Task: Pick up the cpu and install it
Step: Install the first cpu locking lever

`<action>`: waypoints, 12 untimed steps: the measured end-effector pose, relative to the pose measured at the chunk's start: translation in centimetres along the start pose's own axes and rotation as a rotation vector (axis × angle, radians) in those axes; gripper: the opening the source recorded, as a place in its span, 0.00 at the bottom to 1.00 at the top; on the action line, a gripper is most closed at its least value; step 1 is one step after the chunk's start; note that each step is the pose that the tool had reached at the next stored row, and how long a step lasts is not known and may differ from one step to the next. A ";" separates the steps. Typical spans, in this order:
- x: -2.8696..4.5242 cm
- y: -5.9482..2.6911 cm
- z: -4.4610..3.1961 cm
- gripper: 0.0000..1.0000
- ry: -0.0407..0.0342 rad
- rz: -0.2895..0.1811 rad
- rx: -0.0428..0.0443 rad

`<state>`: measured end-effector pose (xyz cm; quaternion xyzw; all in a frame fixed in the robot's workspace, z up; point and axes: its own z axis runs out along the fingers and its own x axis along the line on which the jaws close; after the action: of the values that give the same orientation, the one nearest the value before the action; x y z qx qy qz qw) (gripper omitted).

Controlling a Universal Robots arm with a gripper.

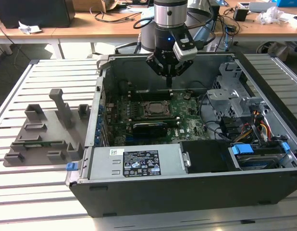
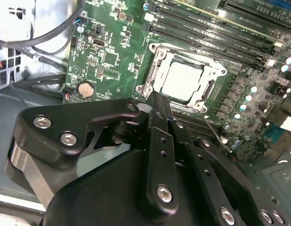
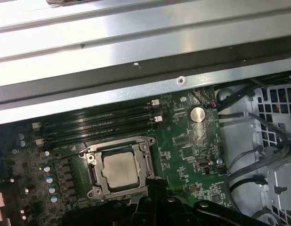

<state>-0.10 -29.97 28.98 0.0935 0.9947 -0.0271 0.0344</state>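
Looks like robotics lab or electronics workshop. Open PC case (image 1: 187, 144) lying on slatted metal bench (image 1: 52, 77), motherboard (image 1: 153, 113) exposed, robot arm (image 1: 170, 19) hanging over it. Grey plastic fixture tray (image 1: 43, 134) beside case on exterior view's left. Wooden desks (image 1: 91, 26) behind, littered with cables (image 1: 115, 14) and small gear. Monitor-like black box (image 1: 35, 12) on far desk.

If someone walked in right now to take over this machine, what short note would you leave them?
Gripper: fingers shut together, holding nothing, hanging over the green motherboard inside the open black computer case.
The cpu, a flat square chip with a silver-grey metal top, lies in its metal socket frame, apart from the gripper.
Done: chip placed in the socket.
Left: whether the frame is latched cannot be told.
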 end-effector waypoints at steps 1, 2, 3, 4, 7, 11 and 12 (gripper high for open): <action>0.00 0.00 0.00 0.11 -0.0007 -0.015 -0.0011; 0.00 0.00 0.00 0.11 -0.0019 -0.039 -0.0029; 0.00 0.00 0.00 0.11 -0.0024 -0.051 -0.0037; 0.00 0.00 0.00 0.11 -0.0030 -0.061 -0.0045; 0.00 0.00 0.00 0.11 -0.0051 -0.107 -0.0079; 0.00 0.00 0.00 0.11 -0.0098 -0.206 -0.0152; 0.00 0.00 0.00 0.11 -0.0103 -0.215 -0.0159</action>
<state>-0.10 -29.97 28.97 -0.0140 0.9989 -0.0232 0.0371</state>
